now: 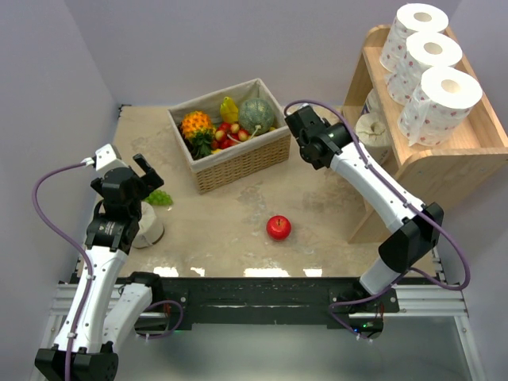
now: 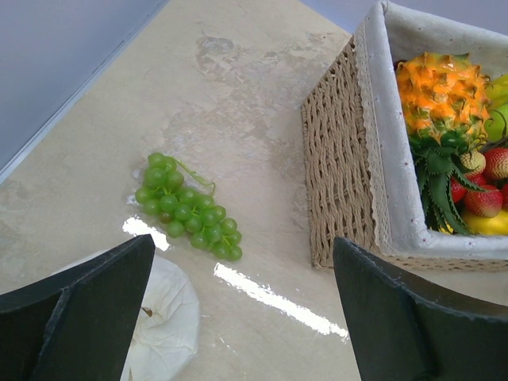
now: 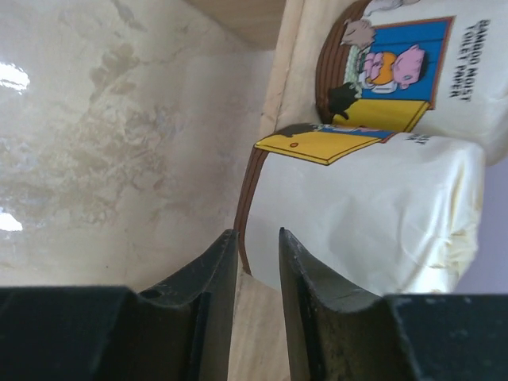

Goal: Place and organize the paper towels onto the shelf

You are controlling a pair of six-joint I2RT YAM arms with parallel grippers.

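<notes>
The light-wood shelf stands at the right. Three pink-dotted paper towels line its top tier. Two printed-label packs sit on the lower tier; they also show in the right wrist view. A plain cream roll stands on the table at the left, and shows low in the left wrist view. My left gripper is open and empty above and just beyond that roll. My right gripper is shut and empty, near the shelf's lower tier.
A white-lined wicker basket of fruit stands at the back centre, close to my left gripper's right finger in the left wrist view. Green grapes lie by the left roll. A red apple sits mid-table.
</notes>
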